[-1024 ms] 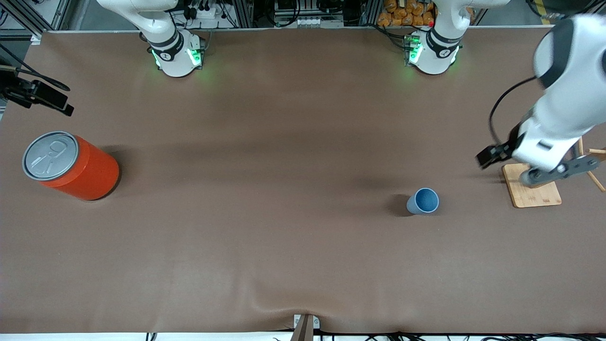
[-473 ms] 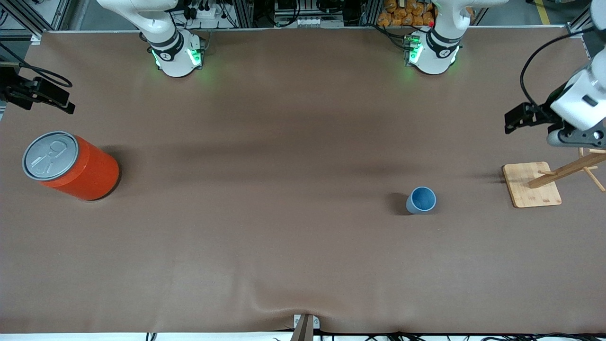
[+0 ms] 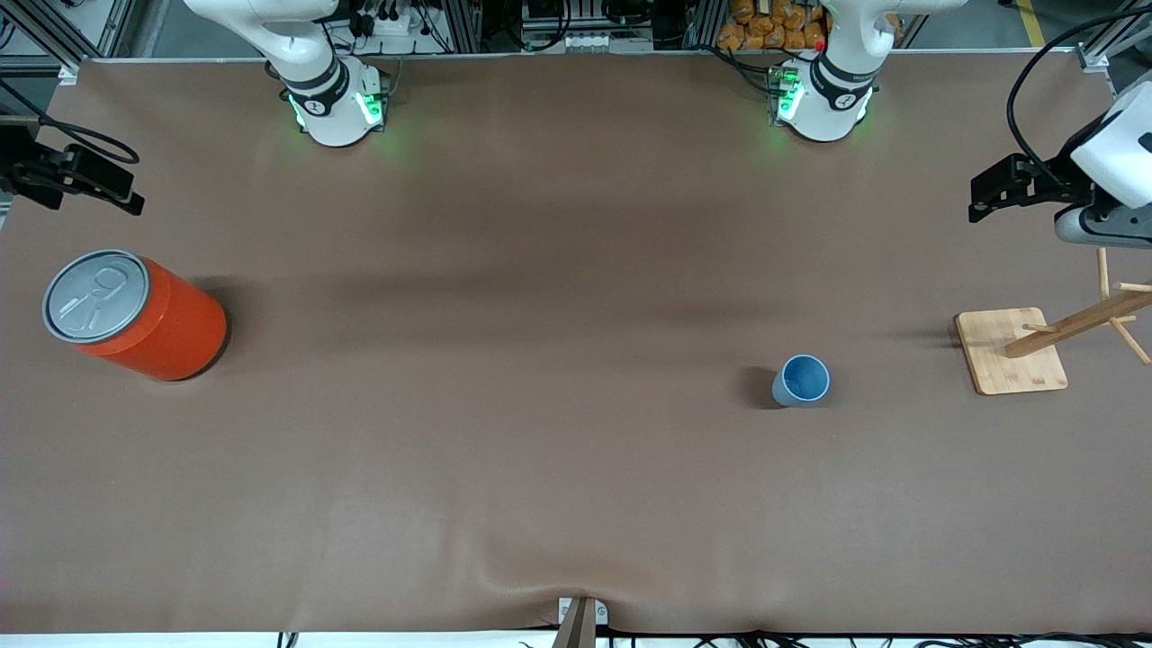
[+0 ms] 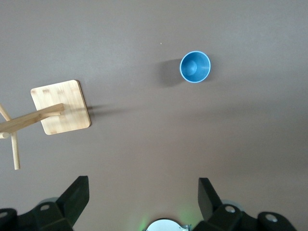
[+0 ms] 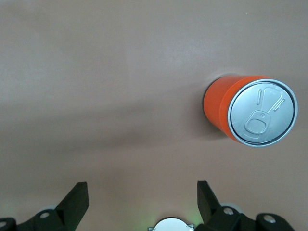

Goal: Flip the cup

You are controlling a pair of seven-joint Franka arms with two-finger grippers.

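A small blue cup (image 3: 801, 380) is seen standing mouth up on the brown table (image 3: 540, 450), near a wooden stand (image 3: 1012, 351), well apart from both sets of jaws. To flip it well, the wall should be pinched from the side and rolled gently. The left gripper (image 4: 140, 197) is held high over the table's edge, jaws spread wide, empty. The right gripper (image 5: 139, 198) waits above an orange can (image 5: 250, 115), likewise wide open and empty.

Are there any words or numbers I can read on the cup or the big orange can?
No readable text anywhere.
The cup is plain blue, with no print.
The orange can has only a raised pull-tab shape on its grey lid, no letters.
The wooden stand is blank.
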